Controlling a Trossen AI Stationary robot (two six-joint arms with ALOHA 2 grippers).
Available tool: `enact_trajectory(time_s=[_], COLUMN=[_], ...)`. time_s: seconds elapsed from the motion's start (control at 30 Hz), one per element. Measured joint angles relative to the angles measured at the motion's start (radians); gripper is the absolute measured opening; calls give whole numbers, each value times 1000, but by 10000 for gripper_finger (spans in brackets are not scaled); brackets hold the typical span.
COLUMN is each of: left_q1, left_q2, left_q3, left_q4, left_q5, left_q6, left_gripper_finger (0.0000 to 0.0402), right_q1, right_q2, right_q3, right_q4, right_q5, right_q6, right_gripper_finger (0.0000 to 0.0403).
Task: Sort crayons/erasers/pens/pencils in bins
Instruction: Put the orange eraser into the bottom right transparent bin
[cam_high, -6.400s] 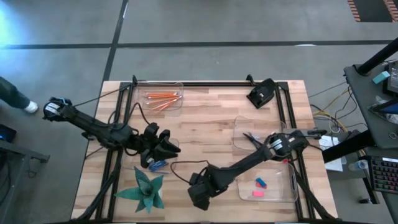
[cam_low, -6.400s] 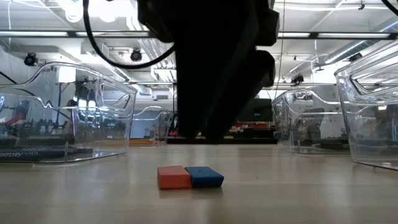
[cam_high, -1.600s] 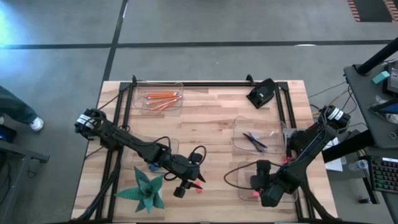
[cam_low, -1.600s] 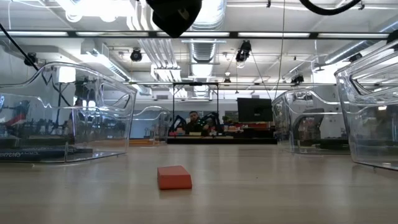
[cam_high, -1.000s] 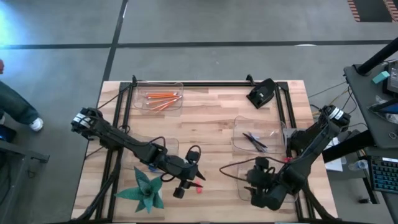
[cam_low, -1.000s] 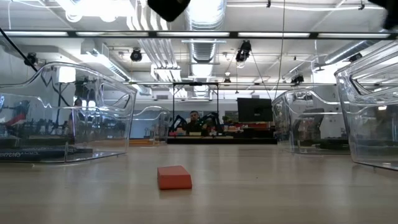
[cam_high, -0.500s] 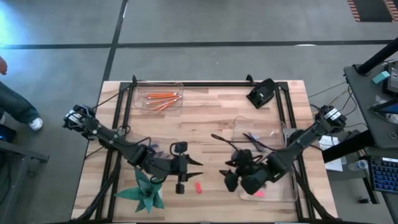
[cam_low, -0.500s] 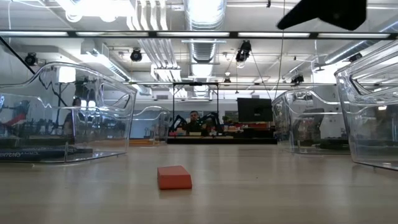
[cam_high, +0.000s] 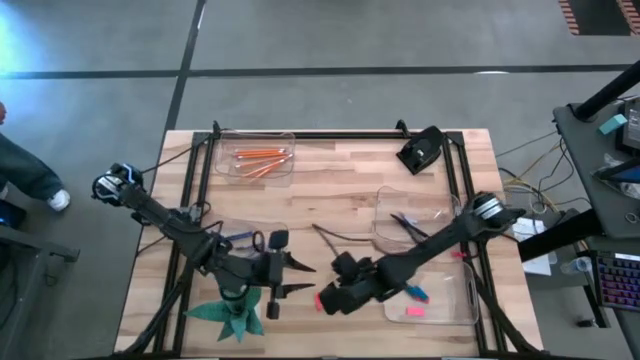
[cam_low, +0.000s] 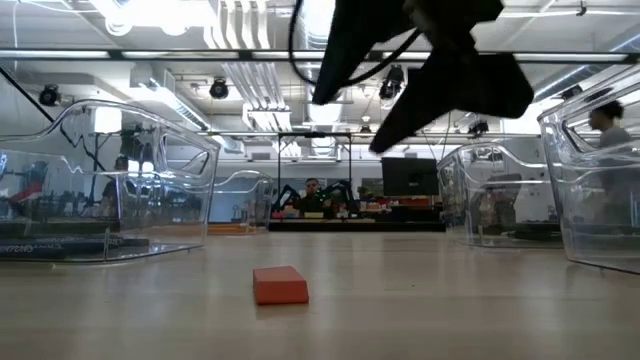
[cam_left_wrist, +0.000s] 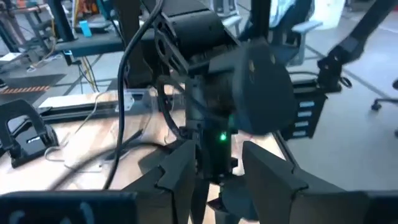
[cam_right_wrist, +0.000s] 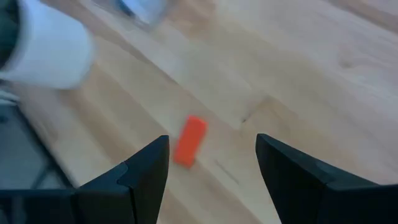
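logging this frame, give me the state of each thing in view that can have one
small red eraser block: flat on bare wood, untouched
right claw: open, above that eraser
left claw: empty, jaws apart, beside the green paper star
orange pencils: inside the far clear plastic bin
pink and blue erasers: inside the near right bin

The right pincer (cam_high: 322, 300) hung at about six o'clock on the desk, its fingers (cam_right_wrist: 144, 169) spread wide and empty. The left pincer (cam_high: 296, 277) sat just toward nine o'clock of it, fingers (cam_left_wrist: 180, 171) parted, pointing toward three o'clock.
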Motion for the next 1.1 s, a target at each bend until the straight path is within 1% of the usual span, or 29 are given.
enact_trajectory(time_s=[0.17, 0.33, 0.47, 0.7, 0.8, 0.93, 1.1], left_q1=[-21, -34, -35, -35, -35, -36, -36], left_q2=[-66, -137, -185, -247, -262, -271, -266], left_q3=[-2, -4, -6, -27, -29, -30, -31], left_q4=[-152, -251, -282, -282, -294, -348, -368], left_q5=[-3, -28, -28, -29, -28, -28, -27], left_q6=[-2, -31, -33, 7, 9, 3, 2], left_gripper_finger=[121, 121, 121, 121, 121, 121, 121], right_q1=[-9, -10, -10, -15, -18, -20, -25], right_q2=[132, 227, 315, 478, 524, 557, 559], right_q3=[145, 253, 356, 600, 676, 726, 727], right_q4=[-116, -128, -187, -443, -477, -495, -495], right_q5=[-41, -92, -98, -98, -106, -106, -109], right_q6=[28, 49, 77, 79, 78, 77, 84], right_gripper_finger=[231, 231, 231, 231, 231, 231, 231])
